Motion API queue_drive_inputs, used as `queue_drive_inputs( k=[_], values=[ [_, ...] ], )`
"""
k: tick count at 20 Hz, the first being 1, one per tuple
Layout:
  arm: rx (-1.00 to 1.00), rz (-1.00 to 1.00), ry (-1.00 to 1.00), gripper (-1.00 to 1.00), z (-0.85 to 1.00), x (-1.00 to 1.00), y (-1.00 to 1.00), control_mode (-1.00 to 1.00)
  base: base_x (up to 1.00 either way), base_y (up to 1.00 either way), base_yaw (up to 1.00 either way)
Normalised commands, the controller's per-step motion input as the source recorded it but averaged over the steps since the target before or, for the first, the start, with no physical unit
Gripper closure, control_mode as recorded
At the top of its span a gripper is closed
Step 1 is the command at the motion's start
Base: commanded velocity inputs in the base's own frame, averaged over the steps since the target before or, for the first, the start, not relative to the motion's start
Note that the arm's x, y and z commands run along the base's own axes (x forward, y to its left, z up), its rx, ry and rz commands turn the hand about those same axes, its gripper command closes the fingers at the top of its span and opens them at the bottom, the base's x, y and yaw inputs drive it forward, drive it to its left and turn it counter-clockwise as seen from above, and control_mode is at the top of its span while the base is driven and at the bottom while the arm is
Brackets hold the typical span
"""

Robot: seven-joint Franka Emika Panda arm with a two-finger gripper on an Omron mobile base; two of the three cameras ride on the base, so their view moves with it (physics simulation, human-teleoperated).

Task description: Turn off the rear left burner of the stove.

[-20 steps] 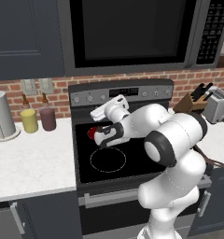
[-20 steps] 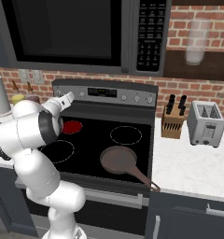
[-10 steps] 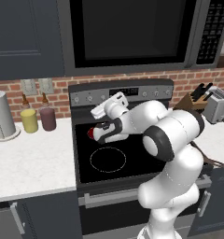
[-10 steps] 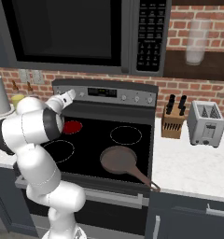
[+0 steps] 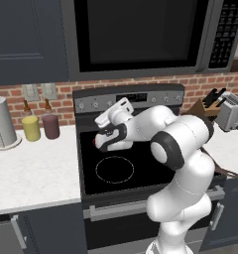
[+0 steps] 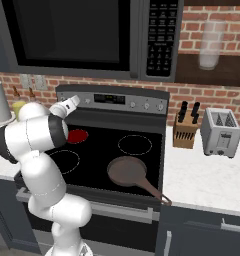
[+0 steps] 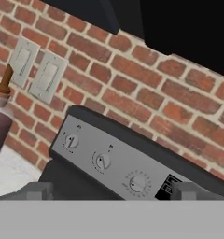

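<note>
The stove has a black glass top and a grey control panel with small round knobs. Its rear left burner glows red; in the left base view my hand covers most of it, leaving a red sliver. My gripper hangs above that burner, close in front of the panel's left end. The hand view shows three knobs: the leftmost knob, a second knob and a third. Both fingertips stand wide apart and open, holding nothing.
A brown frying pan sits on the front right zone, handle toward the front edge. A knife block and toaster stand on the right counter. A paper towel roll, yellow jar and dark jar stand at left. The microwave hangs overhead.
My hand was already raised in front of the left part of the control panel and has only shifted slightly up. The burner stays red.
</note>
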Motion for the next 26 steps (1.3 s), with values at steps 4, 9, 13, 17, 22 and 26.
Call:
queue_drive_inputs(
  k=[4, 9, 13, 17, 22, 26],
  values=[
    [0.0, 0.0, 0.0, -1.0, -0.1, 0.0, 0.18, -1.0, 0.0, 0.0, 0.0],
    [0.0, 0.0, 0.0, -1.0, -0.15, 0.01, 0.15, -1.0, 0.0, 0.0, 0.0],
    [0.0, 0.0, -0.01, -1.0, -0.18, 0.14, 0.04, -1.0, 0.0, 0.0, 0.0],
    [0.0, 0.0, -0.03, -1.0, -0.18, 0.18, 0.0, -1.0, 0.0, 0.0, 0.0],
    [0.0, 0.0, -0.04, -1.0, -0.09, 0.21, 0.0, -1.0, 0.0, 0.0, 0.0],
    [0.0, 0.0, -0.02, -1.0, -0.02, 0.18, 0.0, -1.0, 0.0, 0.0, 0.0]
  ],
)
